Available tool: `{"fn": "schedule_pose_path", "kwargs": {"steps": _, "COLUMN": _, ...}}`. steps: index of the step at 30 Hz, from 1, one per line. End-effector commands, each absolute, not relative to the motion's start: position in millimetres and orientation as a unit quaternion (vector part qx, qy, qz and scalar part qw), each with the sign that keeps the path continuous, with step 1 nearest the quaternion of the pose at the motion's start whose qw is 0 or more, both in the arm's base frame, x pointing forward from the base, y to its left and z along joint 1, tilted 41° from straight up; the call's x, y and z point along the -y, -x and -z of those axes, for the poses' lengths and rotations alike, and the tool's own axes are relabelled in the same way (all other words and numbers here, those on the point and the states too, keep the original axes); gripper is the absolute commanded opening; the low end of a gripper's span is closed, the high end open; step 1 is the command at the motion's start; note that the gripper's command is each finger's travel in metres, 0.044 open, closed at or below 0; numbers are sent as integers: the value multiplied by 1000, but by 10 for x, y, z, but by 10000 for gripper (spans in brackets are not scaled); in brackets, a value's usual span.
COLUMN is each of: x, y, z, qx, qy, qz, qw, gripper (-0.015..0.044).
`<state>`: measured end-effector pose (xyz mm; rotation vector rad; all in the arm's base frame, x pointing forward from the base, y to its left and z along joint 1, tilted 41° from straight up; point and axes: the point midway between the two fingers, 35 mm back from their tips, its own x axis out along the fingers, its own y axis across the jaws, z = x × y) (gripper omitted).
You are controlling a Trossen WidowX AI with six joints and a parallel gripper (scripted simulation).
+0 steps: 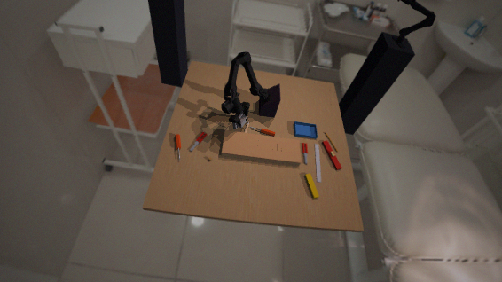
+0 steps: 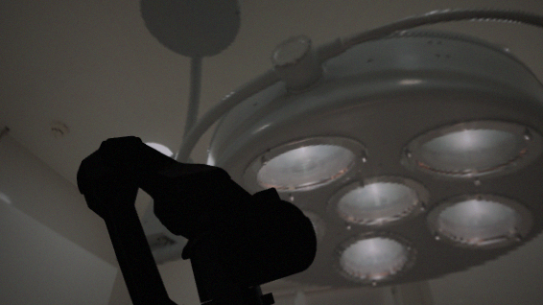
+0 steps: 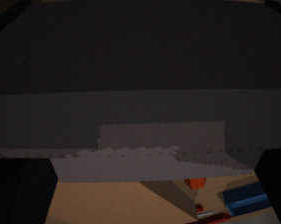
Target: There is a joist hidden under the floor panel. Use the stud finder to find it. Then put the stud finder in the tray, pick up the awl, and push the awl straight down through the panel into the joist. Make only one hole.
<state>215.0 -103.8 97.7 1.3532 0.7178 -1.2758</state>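
My gripper is shut on the grey stud finder, which fills most of the wrist view. It is low at the back left end of the tan floor panel; contact cannot be told. Short dark marks show on the panel's right half. An orange-handled tool with a thin metal shaft lies behind the panel. Another orange-handled tool lies at the far left. Which one is the awl cannot be told. The blue tray sits right of the panel's back.
A dark upright block stands behind the panel. A red and grey knife lies left of it. At the right lie another red and grey tool, a pale ruler, a red bar, a pencil and a yellow block.
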Motion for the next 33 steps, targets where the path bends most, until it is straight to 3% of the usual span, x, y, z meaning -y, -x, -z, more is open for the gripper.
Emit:
{"fn": "schedule_pose_path", "kwargs": {"steps": 1, "x": 1037, "y": -2168, "z": -1003, "qx": -310, "qy": -577, "qz": 526, "qw": 542, "gripper": 0}}
{"fn": "schedule_pose_path", "kwargs": {"steps": 33, "x": 1079, "y": -2155, "z": -1007, "qx": -356, "qy": -616, "qz": 475, "qw": 517, "gripper": 0}}
